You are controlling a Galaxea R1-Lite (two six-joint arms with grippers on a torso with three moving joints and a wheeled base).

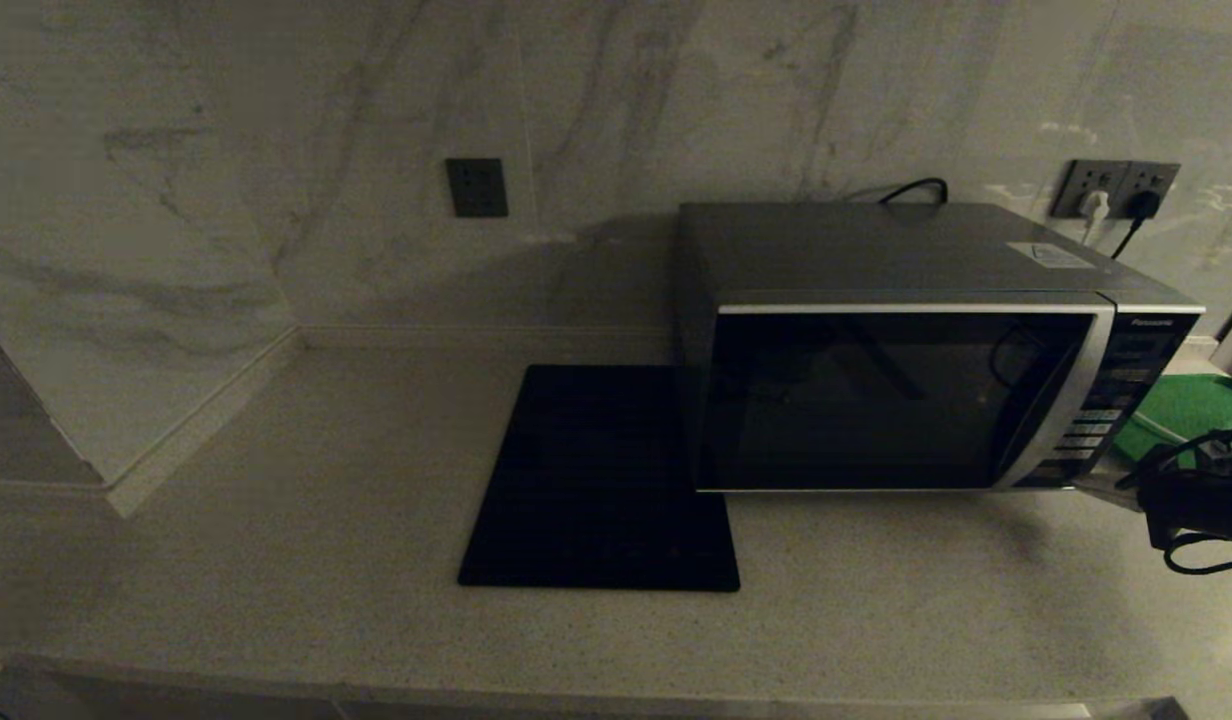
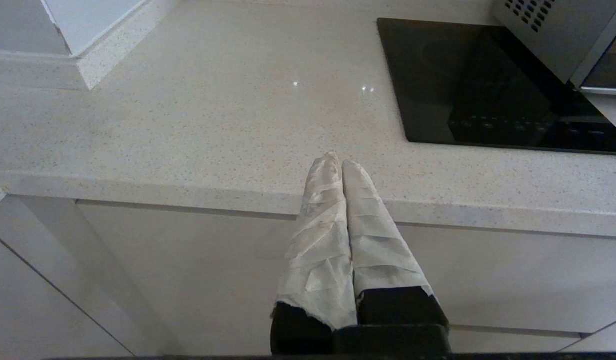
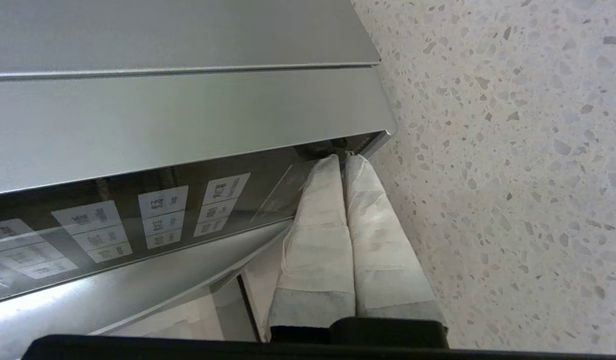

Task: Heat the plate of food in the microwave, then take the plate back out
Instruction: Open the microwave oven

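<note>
The silver-grey microwave (image 1: 896, 400) stands on the counter with its dark glass door closed. The plate of food is out of view. My right gripper (image 3: 344, 159) is shut with nothing between its taped fingers. Its tips rest against the lowest end of the button panel (image 3: 158, 220), by the microwave's bottom right corner. In the head view only the right arm's black wrist (image 1: 1196, 505) shows, at the far right beside the panel (image 1: 1101, 410). My left gripper (image 2: 340, 161) is shut and empty, parked in front of the counter's front edge, left of the microwave.
A flat black square mat (image 1: 601, 480) lies on the counter just left of the microwave. A green tray (image 1: 1191, 405) sits to the microwave's right, behind my right arm. Wall sockets with plugs (image 1: 1116, 190) are behind it. A wall corner (image 1: 126, 480) juts in at the left.
</note>
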